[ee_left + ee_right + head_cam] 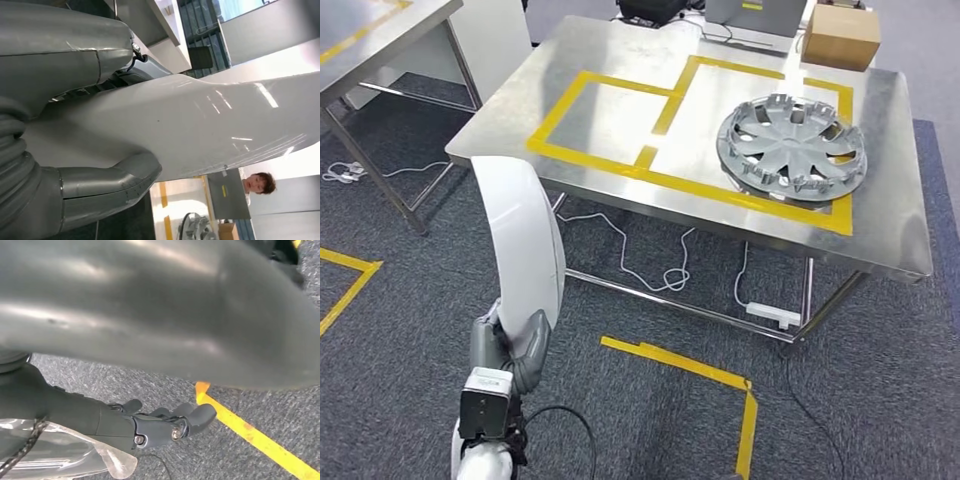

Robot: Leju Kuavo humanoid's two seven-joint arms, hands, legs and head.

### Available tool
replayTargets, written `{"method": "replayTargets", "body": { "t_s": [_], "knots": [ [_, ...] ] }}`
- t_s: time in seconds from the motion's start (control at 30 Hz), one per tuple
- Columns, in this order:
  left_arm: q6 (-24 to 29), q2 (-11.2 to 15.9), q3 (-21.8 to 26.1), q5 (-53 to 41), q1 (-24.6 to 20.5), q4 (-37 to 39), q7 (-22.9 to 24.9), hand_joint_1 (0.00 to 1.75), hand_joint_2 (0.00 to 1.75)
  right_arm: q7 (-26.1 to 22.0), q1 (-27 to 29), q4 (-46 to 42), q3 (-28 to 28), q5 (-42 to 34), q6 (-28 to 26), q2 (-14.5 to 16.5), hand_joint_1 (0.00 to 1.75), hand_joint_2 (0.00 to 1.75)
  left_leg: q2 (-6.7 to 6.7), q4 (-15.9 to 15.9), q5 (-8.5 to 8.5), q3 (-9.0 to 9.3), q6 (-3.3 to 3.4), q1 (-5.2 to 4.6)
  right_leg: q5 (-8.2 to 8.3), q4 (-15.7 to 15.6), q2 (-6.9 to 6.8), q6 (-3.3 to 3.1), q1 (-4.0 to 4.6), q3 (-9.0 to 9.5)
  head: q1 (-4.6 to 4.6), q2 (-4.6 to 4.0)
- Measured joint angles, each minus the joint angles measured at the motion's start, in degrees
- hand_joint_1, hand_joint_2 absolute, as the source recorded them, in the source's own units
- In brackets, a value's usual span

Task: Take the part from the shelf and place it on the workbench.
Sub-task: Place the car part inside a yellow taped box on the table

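White, smooth curved plastic panel, the part, stood upright at the lower left of the head view, gripped at its lower end by the left hand. In the left wrist view the thick grey thumb pressed one face of the panel and a grey finger lay across the other. The right hand hung over grey carpet beside a yellow tape line, dark fingers loosely curled, holding nothing. At the upper right stood the steel workbench, marked with yellow tape rectangles, bearing a silver wheel cover and a cardboard box.
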Motion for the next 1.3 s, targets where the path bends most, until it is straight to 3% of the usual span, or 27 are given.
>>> {"method": "replayTargets", "body": {
  "t_s": [0.07, 0.1, 0.13, 0.2, 0.27, 0.3, 0.43, 0.5, 0.57, 0.6, 0.63, 0.67, 0.73, 0.77, 0.83, 0.9, 0.97, 1.07, 1.1, 1.13, 1.17, 1.23, 1.3],
  "knots": [
    [-0.03, -0.04, 0.0, 0.0, 0.01, 0.01, -0.01, 1.75, 1.75, 0.01, 0.07, 0.01, -0.01, 0.0, -0.01, -0.01, 0.0, 0.0, 0.09, 0.03, -0.27, 0.17, 0.35, -0.06, -2.64, 7.8, -0.02, 0.29, -0.04, -4.57, 0.13, 0.0],
    [-0.06, -0.04, 0.0, 0.0, 0.04, 0.01, -0.01, 1.75, 1.75, 0.02, 0.12, 0.01, -0.02, 0.0, -0.01, -0.02, 0.0, 0.0, 0.09, 0.04, -0.42, 0.32, 0.41, -0.09, -2.66, 9.88, -0.02, 0.35, -0.05, -6.08, 0.12, 0.0],
    [-0.09, -0.04, 0.0, 0.0, 0.05, 0.01, -0.01, 1.75, 1.75, 0.02, 0.17, 0.01, -0.02, 0.0, -0.01, -0.05, 0.0, 0.0, 0.05, 0.05, -0.61, 0.55, 0.4, -0.11, -1.46, 9.64, -0.03, 0.34, -0.04, -6.48, 0.14, 0.0],
    [-0.14, -0.04, 0.0, 0.0, 0.06, 0.01, -0.01, 1.75, 1.75, 0.03, 0.18, -0.01, -0.03, 0.0, -0.01, -0.15, 0.0, 0.0, -0.02, 0.05, -1.13, 1.28, 0.19, -0.12, 3.3, 2.96, -0.13, 0.09, -0.04, -3.97, 0.15, 0.0],
    [-0.14, -0.05, 0.0, 0.03, 0.04, 0.01, -0.01, 1.75, 1.75, 0.1, 0.07, -0.01, -0.03, 0.02, 0.02, -0.21, 0.0, 0.0, -0.04, 0.15, -1.7, 1.81, -0.3, -0.32, 6.0, -4.07, -0.32, -0.28, 0.13, -0.57, 0.13, 0.0],
    [-0.14, -0.06, -0.01, 0.06, 0.03, 0.01, -0.02, 1.75, 1.75, 0.16, 0.02, -0.01, -0.04, 0.05, 0.03, -0.22, 0.0, 0.0, -0.04, 0.19, -1.88, 1.89, -0.58, -0.41, 6.18, -5.7, -0.37, -0.49, 0.22, 0.34, 0.09, 0.0],
    [-0.04, -0.07, -0.04, 0.17, -0.03, 0.04, -0.08, 1.75, 1.75, 0.18, 0.17, -0.01, -0.05, 0.28, 0.1, -0.22, 0.0, 0.0, -0.02, 0.95, -2.87, 1.85, -1.68, -0.34, 5.8, -6.61, -0.27, -1.64, 0.15, 1.16, -0.11, 0.0],
    [0.05, -0.03, -0.04, 0.2, -0.06, 0.09, -0.13, 1.75, 1.75, 0.1, 0.13, -0.01, -0.06, 0.42, 0.19, -0.22, 0.0, 0.0, -0.04, 5.75, -5.54, -0.21, -2.26, -0.19, 5.68, -6.89, -0.31, -2.22, -0.03, 1.64, -0.34, 0.0],
    [0.13, 0.06, -0.04, 0.28, -0.05, 0.27, -0.16, 1.75, 1.75, 0.13, 0.11, 0.0, -0.05, 0.58, 0.25, -0.22, 0.0, 0.0, -0.03, 13.51, -8.61, -4.17, -2.61, -0.04, 5.37, -6.89, -0.32, -2.57, -0.01, 1.98, -0.46, 0.0],
    [0.16, 0.12, -0.04, 0.32, -0.02, 0.37, -0.16, 1.75, 1.75, 0.17, 0.14, 0.0, -0.05, 0.69, 0.26, -0.22, 0.0, 0.0, -0.03, 16.09, -9.05, -5.67, -2.7, 0.05, 5.2, -6.88, -0.29, -2.64, -0.01, 2.19, -0.45, 0.0],
    [0.19, 0.15, -0.04, 0.33, -0.01, 0.44, -0.16, 1.75, 1.75, 0.22, 0.16, 0.0, -0.06, 0.81, 0.27, -0.22, 0.0, 0.0, -0.03, 16.56, -8.25, -6.26, -2.75, 0.13, 5.0, -6.87, -0.22, -2.63, -0.01, 2.45, -0.45, 0.0],
    [0.22, 0.17, -0.04, 0.28, 0.0, 0.47, -0.15, 1.75, 1.75, 0.26, 0.17, -0.01, -0.07, 0.93, 0.32, -0.22, 0.0, 0.0, -0.03, 14.7, -6.3, -5.75, -2.73, 0.22, 4.78, -6.87, -0.12, -2.56, -0.02, 2.81, -0.46, 0.0],
    [0.34, 0.14, -0.04, 0.16, -0.01, 0.48, -0.14, 1.75, 1.75, 0.28, 0.18, -0.01, -0.06, 1.11, 0.49, -0.22, 0.0, 0.0, -0.05, 7.38, -1.65, -2.86, -2.58, 0.35, 4.24, -6.86, 0.08, -2.22, 0.02, 3.38, -0.45, 0.0],
    [0.4, 0.1, -0.04, 0.08, -0.03, 0.48, -0.13, 1.75, 1.75, 0.28, 0.15, -0.01, -0.06, 1.17, 0.56, -0.22, 0.0, 0.0, -0.1, 4.06, -0.43, -1.54, -2.42, 0.33, 3.98, -6.77, 0.15, -1.94, 0.1, 3.54, -0.46, 0.0],
    [0.54, 0.04, -0.04, 0.01, -0.02, 0.49, -0.1, 1.75, 1.75, 0.27, 0.08, -0.01, -0.05, 1.26, 0.61, -0.22, 0.0, 0.0, -0.19, 1.42, -0.29, -0.59, -2.01, 0.16, 3.73, -6.72, 0.2, -1.3, 0.23, 3.43, -0.38, 0.0],
    [0.75, -0.04, -0.04, -0.02, 0.03, 0.49, -0.08, 1.75, 1.75, 0.27, 0.01, -0.01, -0.06, 1.31, 0.59, -0.22, 0.0, 0.0, -0.23, 1.04, -0.4, -0.56, -1.41, 0.16, 3.53, -6.79, 0.17, -0.69, 0.14, 3.43, -0.27, 0.0],
    [0.9, -0.22, -0.05, -0.05, -0.02, 0.49, -0.08, 1.75, 1.75, 0.25, -0.01, -0.02, -0.05, 1.34, 0.58, -0.22, 0.0, 0.0, -0.19, 0.72, -0.45, -0.2, -0.71, 0.34, 2.21, -4.78, 0.1, -0.2, 0.06, 2.43, -0.09, 0.0],
    [0.94, -0.44, -0.07, -0.07, -0.07, 0.49, -0.09, 1.75, 1.75, 0.25, 0.01, -0.04, -0.04, 1.36, 0.58, -0.22, 0.0, 0.0, -0.06, 0.61, -0.75, 0.13, 0.0, 0.31, -2.09, 6.06, 0.01, 0.18, 0.03, -3.49, 0.21, 0.0],
    [0.92, -0.45, -0.07, -0.07, -0.05, 0.49, -0.09, 1.75, 1.75, 0.25, 0.08, -0.04, -0.04, 1.36, 0.58, -0.22, 0.0, 0.0, -0.05, 0.61, -0.86, 0.22, 0.12, 0.23, -2.68, 9.17, 0.0, 0.2, 0.03, -5.5, 0.22, 0.0],
    [0.9, -0.45, -0.07, -0.07, -0.03, 0.49, -0.09, 1.75, 1.75, 0.26, 0.15, -0.03, -0.04, 1.36, 0.58, -0.22, 0.0, 0.0, -0.09, 0.62, -1.0, 0.37, 0.19, 0.17, -2.16, 10.31, 0.0, 0.15, 0.04, -6.59, 0.24, 0.0],
    [0.88, -0.46, -0.07, -0.07, -0.02, 0.49, -0.09, 1.75, 1.75, 0.26, 0.2, -0.04, -0.04, 1.36, 0.58, -0.22, 0.0, 0.0, -0.14, 0.62, -1.16, 0.62, 0.2, 0.12, -0.53, 9.11, 0.0, 0.02, 0.05, -6.49, 0.24, 0.0],
    [0.87, -0.49, -0.07, -0.07, -0.02, 0.49, -0.09, 1.75, 1.75, 0.26, 0.2, -0.07, -0.04, 1.36, 0.57, -0.24, 0.0, 0.0, -0.22, 0.62, -1.64, 1.28, 0.03, 0.06, 4.02, 1.67, -0.06, -0.4, 0.13, -3.45, 0.24, 0.0],
    [0.87, -0.55, -0.07, -0.07, -0.04, 0.49, -0.08, 1.75, 1.75, 0.26, 0.07, -0.1, -0.04, 1.36, 0.55, -0.26, 0.0, 0.0, -0.22, 0.7, -2.08, 1.6, -0.45, -0.13, 6.06, -4.62, -0.15, -0.81, 0.35, -0.31, 0.19, 0.0]
  ]
}}
